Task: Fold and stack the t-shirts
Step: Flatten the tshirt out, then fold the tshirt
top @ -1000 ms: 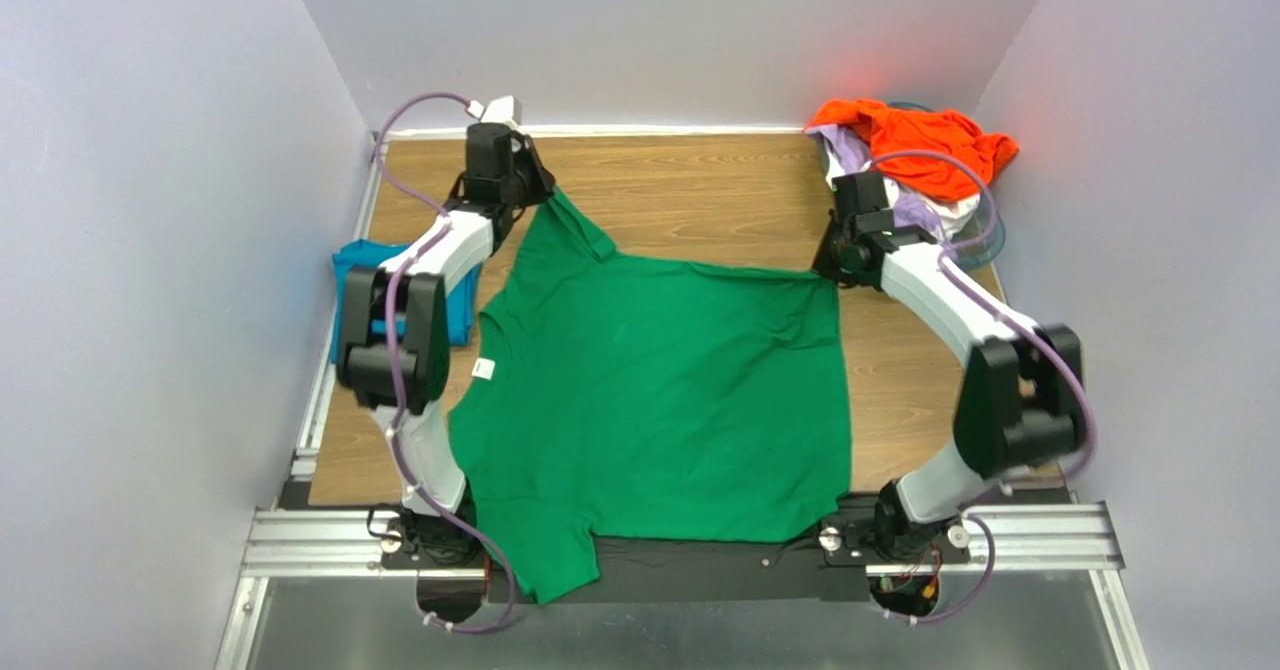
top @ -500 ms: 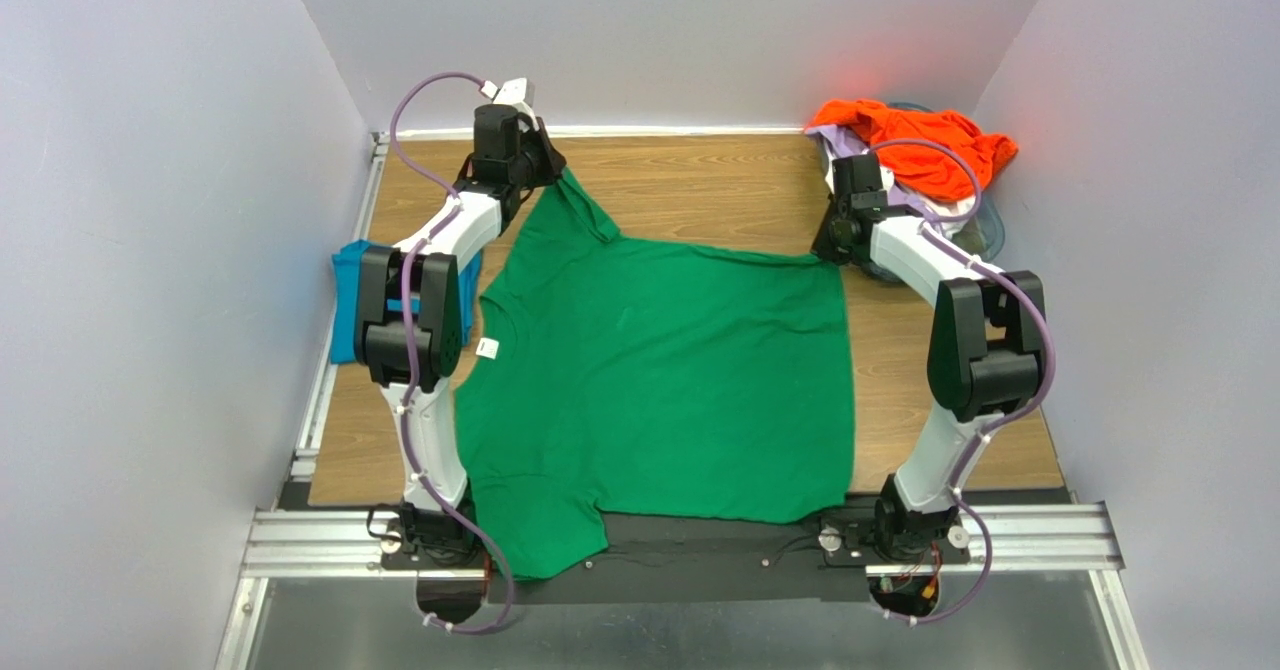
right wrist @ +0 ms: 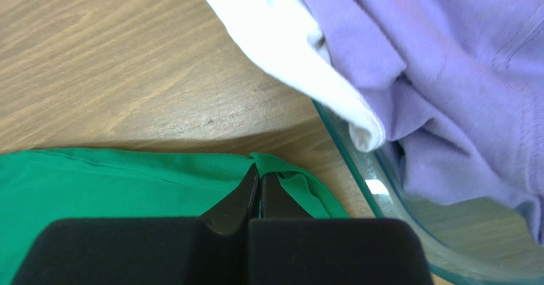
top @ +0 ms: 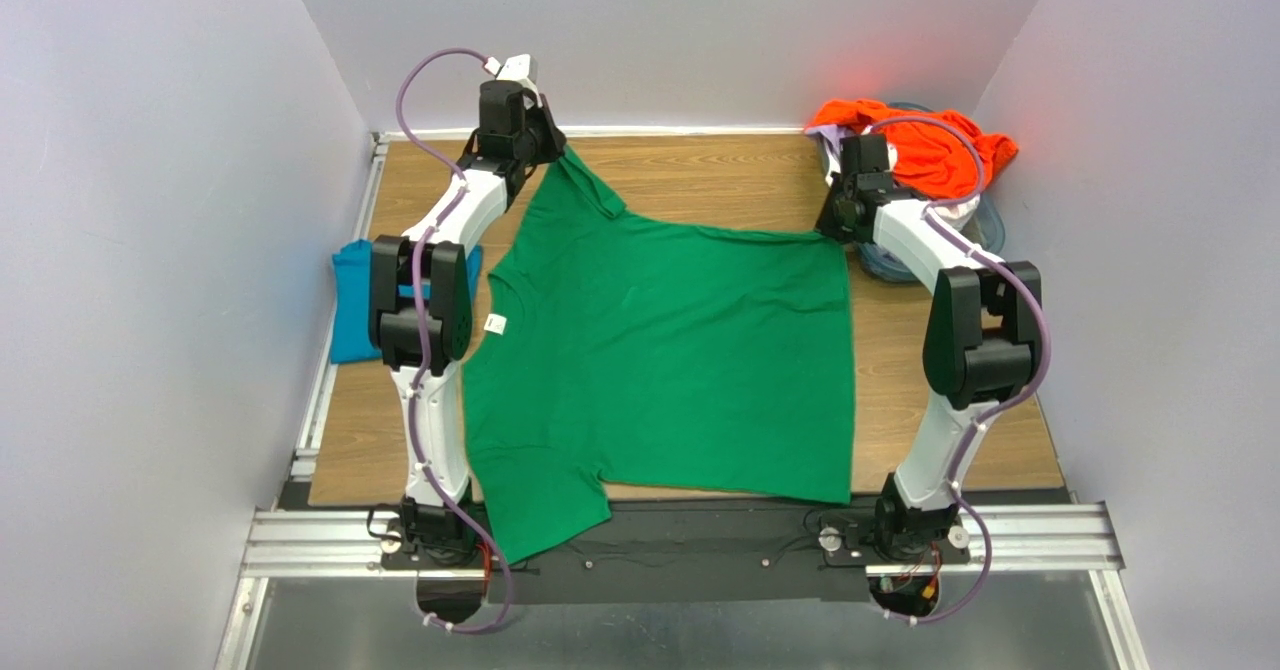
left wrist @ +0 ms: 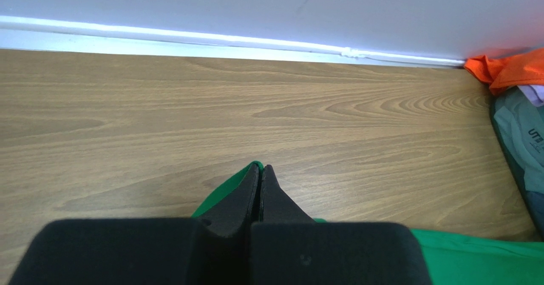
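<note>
Wood-grain tabletop [top: 706,175], plain pale walls [top: 676,25] on three sides. Green t-shirt [top: 661,355] lies spread flat mid-tabletop, its near sleeve over the front edge. Left jaws are clamped on the far sleeve tip, close to the back wall. Right jaws are clamped on the far hem corner, just beside the clear basket [right wrist: 357,164]. Orange shirt [top: 917,138], lavender shirt [right wrist: 434,74] and white shirt [right wrist: 287,36] are heaped there. Teal-blue shirt [top: 353,303] sits at the left edge.
</note>
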Controlling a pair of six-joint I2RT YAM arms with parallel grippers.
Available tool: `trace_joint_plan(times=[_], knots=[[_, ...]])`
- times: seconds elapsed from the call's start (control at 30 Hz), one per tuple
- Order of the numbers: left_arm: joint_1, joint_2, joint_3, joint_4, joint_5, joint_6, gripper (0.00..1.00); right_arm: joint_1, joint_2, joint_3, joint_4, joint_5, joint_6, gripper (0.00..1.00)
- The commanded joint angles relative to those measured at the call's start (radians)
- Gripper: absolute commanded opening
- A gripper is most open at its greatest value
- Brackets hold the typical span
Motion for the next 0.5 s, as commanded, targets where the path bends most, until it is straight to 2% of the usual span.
trace_joint_plan(times=[0.0,0.2,0.47], knots=[[0.001,-0.020,0.003,-0.046,-0.029,0.001,0.00,-0.009,0.001,0.037,0.011,-0.062,-0.039,0.01],[0.001,-0.155,-0.211,0.012,0.015,-0.040,0.00,-0.009,-0.076,-0.058,0.005,-0.131,-0.021,0.01],[-0.002,-0.397,-0.530,0.029,-0.017,-0.134,0.00,-0.009,-0.229,-0.167,-0.042,-0.212,-0.039,0.02]])
